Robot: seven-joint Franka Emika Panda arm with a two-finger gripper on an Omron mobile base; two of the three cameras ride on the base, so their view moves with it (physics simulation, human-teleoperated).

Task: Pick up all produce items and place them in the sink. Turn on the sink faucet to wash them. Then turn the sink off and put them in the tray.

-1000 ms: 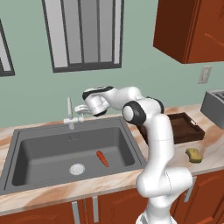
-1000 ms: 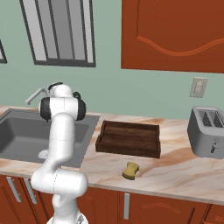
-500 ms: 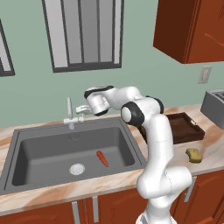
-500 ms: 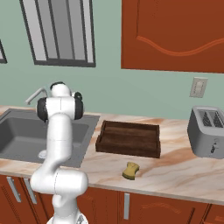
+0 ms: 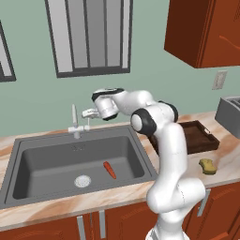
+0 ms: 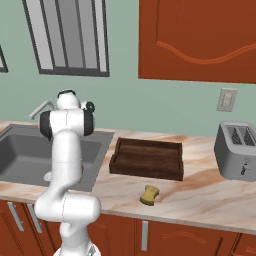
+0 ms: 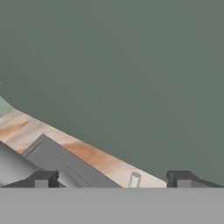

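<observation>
While my arm reached left over the back of the sink (image 5: pixel 28 154), my gripper (image 5: pixel 86 113) hung w/ jaws spread wide, pinching nothing, just right of the faucet (image 5: pixel 74 123) and above its crossbar, not touching it as far as I could tell. In the hand view my two fingertips (image 7: pixel 42 179) stood far apart at the bottom, w/ the pale tip of the faucet part showing between them, nearer the right one; behind it ran the worktop's back edge and the green wall.

Carrot (image 5: pixel 109 169) lay on the sink floor, right of centre, tilted, a bit right of the drain (image 5: pixel 82 180) and apart from it. Sink sat in the left part of the worktop (image 5: pixel 93 201), faucet at its back rim, about mid-length.

Tray (image 6: pixel 147 159) sat on the worktop just right of the sink, toward the back edge, nothing in it that I could see. Sponge (image 6: pixel 149 195) lay in front of the tray, near the worktop's front edge, apart from it. Toaster (image 6: pixel 238 151) stood at the far right, well apart from the tray. Outlet on the wall above the toaster, window behind the sink, cabinet up on the right.
</observation>
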